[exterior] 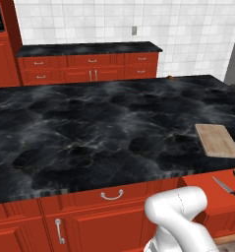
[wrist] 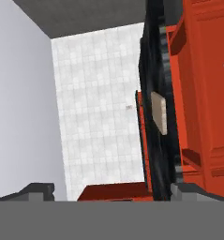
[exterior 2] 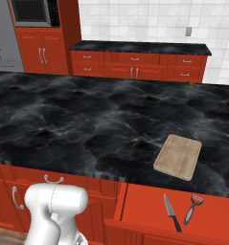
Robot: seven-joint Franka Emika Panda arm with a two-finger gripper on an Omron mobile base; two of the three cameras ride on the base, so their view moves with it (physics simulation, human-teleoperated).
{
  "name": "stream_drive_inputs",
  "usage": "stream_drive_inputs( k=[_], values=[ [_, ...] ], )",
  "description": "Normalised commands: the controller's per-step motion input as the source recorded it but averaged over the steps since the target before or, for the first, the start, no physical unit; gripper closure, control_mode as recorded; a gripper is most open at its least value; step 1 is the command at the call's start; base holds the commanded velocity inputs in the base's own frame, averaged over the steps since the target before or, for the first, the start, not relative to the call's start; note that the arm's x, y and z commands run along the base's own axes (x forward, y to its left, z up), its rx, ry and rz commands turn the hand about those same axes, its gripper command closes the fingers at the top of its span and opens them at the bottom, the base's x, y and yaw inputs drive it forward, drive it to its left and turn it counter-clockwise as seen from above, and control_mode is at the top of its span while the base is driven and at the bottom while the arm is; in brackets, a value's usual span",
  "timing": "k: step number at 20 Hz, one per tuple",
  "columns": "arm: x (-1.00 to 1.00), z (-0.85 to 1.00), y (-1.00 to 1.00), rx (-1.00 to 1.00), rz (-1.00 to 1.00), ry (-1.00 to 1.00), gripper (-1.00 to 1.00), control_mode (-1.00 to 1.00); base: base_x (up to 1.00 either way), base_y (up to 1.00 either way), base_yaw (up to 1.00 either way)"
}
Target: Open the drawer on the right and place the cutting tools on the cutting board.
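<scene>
While drawer (exterior 2: 149,206) stands open, knife (exterior 2: 172,212), peeler (exterior 2: 192,208) inside, cutting board (exterior 2: 178,156) bare

A matt, pale wood grain is shown by the cutting board (exterior 2: 178,157). The table (exterior 2: 77,119) is finished in glossy black veined stone. The drawer (exterior 2: 149,210) is lacquered smooth red; the knife (exterior 2: 172,212) blade looks metallic.

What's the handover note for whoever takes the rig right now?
Gripper: jaws open, holding nothing, rolled sideways beside the island.
Drawer: already pulled open, right of the arm.
In it: knife and a grey and black peeler, side by side, apart.
Cutting board: bare, on the black counter just above the drawer.
Done: opening.
Left: move both tools onto the board.
</scene>
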Motion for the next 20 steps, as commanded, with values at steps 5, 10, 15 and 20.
stream_drive_inputs(
  k=[5, 10, 15, 20],
  values=[
    [-0.13, 0.59, 0.3, -0.14, -0.07, 0.1, -1.0, -1.0, 0.0, 0.0, 0.0],
    [-0.24, 0.64, 0.48, -0.13, -0.08, 0.05, -1.0, -1.0, 0.0, 0.0, 0.0],
    [-0.22, 0.74, 0.55, -0.17, -0.09, 0.0, -1.0, -1.0, 0.0, 0.0, 0.0],
    [-0.46, 0.62, 0.47, -0.18, -0.09, 0.01, -1.0, -1.0, 0.0, 0.0, 0.0]
  ],
)
